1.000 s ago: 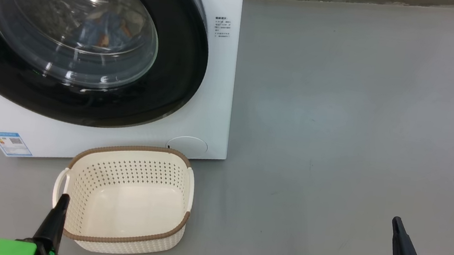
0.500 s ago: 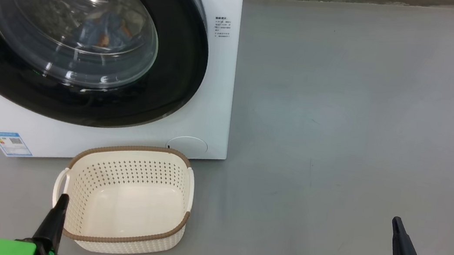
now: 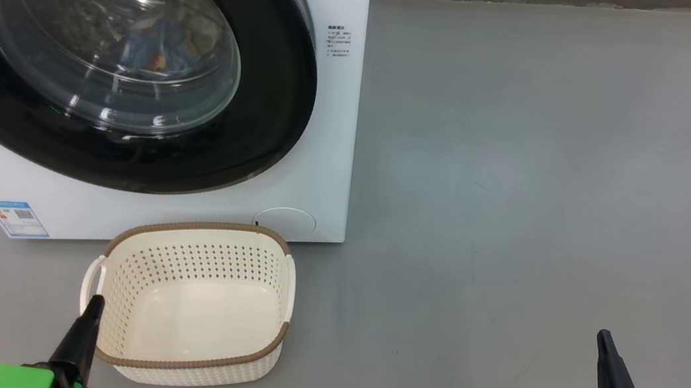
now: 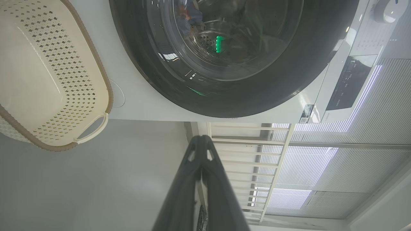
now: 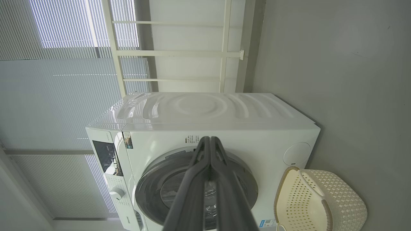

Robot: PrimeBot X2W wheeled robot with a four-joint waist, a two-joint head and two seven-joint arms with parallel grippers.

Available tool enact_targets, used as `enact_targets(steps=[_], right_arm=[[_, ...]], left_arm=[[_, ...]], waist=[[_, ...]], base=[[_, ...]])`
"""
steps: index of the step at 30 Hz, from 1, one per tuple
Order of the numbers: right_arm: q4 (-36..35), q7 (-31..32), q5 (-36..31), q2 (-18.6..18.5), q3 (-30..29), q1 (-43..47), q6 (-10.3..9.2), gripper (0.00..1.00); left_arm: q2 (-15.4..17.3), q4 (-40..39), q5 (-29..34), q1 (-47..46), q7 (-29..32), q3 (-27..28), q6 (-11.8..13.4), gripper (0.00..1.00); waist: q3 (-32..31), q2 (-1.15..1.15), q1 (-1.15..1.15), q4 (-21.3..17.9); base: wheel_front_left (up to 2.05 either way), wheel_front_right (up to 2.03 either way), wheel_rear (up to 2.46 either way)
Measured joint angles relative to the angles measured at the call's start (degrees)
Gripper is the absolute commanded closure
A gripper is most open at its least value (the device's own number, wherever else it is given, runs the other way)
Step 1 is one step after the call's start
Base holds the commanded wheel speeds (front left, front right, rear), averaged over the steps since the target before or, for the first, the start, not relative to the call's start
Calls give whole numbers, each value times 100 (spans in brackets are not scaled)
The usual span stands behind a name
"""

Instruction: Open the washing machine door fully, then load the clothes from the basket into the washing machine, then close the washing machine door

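The white washing machine (image 3: 322,171) fills the upper left of the head view, and its black-rimmed round door (image 3: 279,92) lies flat against the front. Through the glass I see light blue clothes (image 3: 161,46) with orange-brown prints inside the drum. The cream basket (image 3: 191,304) stands on the floor just in front of the machine with nothing inside. My left gripper (image 3: 95,303) is shut, its tip over the basket's left rim. My right gripper (image 3: 602,336) is shut, low at the right over bare floor. Both wrist views show the door (image 4: 160,77) (image 5: 151,183), each with pressed-together fingers (image 4: 201,150) (image 5: 209,150).
Grey floor (image 3: 521,177) spreads open to the right of the machine up to a wall base at the top. A blue label sticker (image 3: 16,218) sits at the machine's lower left. Window blinds and a white railing (image 5: 173,53) stand behind the machine.
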Motion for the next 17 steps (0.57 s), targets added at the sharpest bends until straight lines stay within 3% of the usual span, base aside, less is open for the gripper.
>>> enact_targets(steps=[17], right_arm=[[1, 0, 0, 0, 0, 0, 0, 100]], left_arm=[[-7, 0, 1, -1, 32, 25, 0, 100]], waist=[[0, 0, 0, 0]], base=[[0, 0, 0]])
